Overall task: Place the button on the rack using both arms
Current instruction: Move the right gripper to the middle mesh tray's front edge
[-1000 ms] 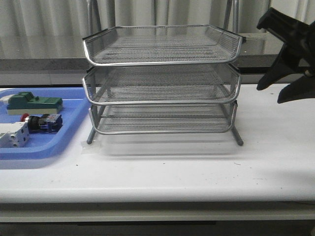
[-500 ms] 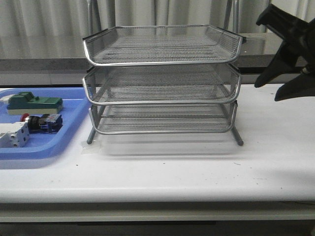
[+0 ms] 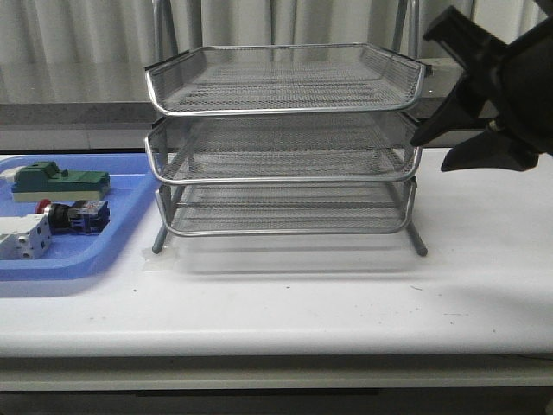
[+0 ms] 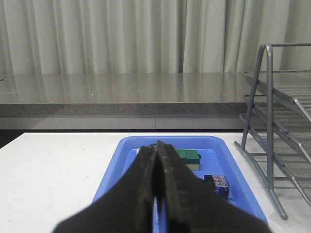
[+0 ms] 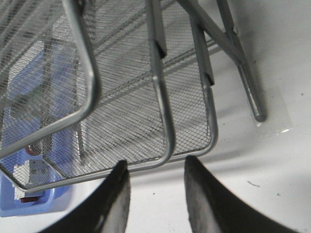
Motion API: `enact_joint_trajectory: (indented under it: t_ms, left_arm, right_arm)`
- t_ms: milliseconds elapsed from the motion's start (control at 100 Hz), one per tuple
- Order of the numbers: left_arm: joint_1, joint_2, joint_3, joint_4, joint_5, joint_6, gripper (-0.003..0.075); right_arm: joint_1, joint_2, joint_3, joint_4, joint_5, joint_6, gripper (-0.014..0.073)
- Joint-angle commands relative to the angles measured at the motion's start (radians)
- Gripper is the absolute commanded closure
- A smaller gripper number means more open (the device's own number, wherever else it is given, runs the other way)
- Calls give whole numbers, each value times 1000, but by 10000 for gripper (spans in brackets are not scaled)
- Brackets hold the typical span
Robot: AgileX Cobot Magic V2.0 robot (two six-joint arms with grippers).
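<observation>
The right gripper (image 3: 442,147) has moved leftward within the last second and now hangs beside the rack (image 3: 285,143), near its right edge, jaws spread and empty. The left gripper (image 4: 156,167) is pressed closed on nothing, above the blue tray (image 3: 78,259). The button (image 3: 76,215) lies untouched in that tray, so the pickup is not yet started.

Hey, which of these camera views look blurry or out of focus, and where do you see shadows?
Front view: mostly sharp; the silver wire-mesh rack casts a soft shadow on the white table. Left wrist view: the closed black left gripper is blurred up close, curtains clear. Right wrist view: the open right gripper looks soft, the mesh sharper.
</observation>
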Motion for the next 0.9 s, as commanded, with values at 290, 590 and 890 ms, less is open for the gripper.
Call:
enact_joint_trajectory:
  t_ms: [290,590,890]
  left_arm:
    - [3,-31,32,-7,-75,-7,741]
    - [3,-31,32,-7,-75,-7,741]
    - [3,-31,32,-7,-75,-7,741]
  right_arm:
    - [-4,47,-35,51,39,-42,293]
    - [-4,50,-64,55,49,-43,293]
    - [-5,119,-119,68,92,-43,293]
